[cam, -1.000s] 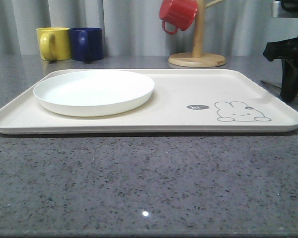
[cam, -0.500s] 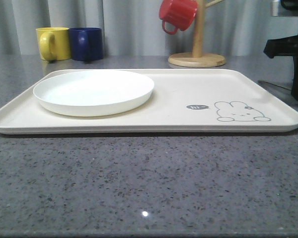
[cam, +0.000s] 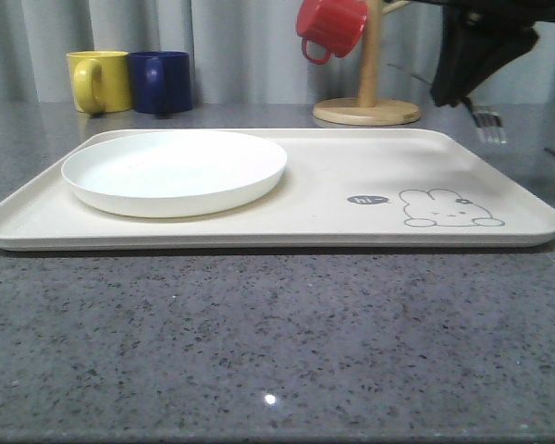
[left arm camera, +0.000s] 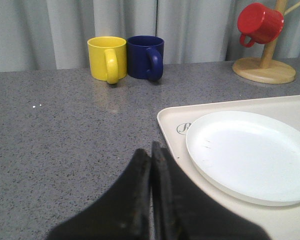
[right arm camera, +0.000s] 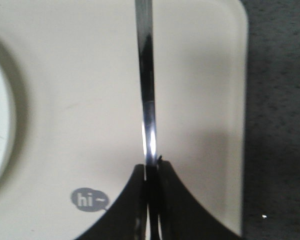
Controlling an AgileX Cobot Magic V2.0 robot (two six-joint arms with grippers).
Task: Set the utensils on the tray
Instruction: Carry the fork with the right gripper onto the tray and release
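While the right gripper (right arm camera: 149,200) pinches a slim shiny fork (cam: 487,123) above the smooth cream tray's (cam: 499,236) far right rim, the left gripper (left arm camera: 151,160) sits closed, holding nothing.

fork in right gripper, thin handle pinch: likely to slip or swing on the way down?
Probably stiff: the fork runs straight from the right gripper with no visible bend. Slip looks plausible, since the handle is polished, mirror-bright metal held by a narrow pinch near the fork's middle. It may pivot, because most of its length hangs free above the tray, tines angled down.
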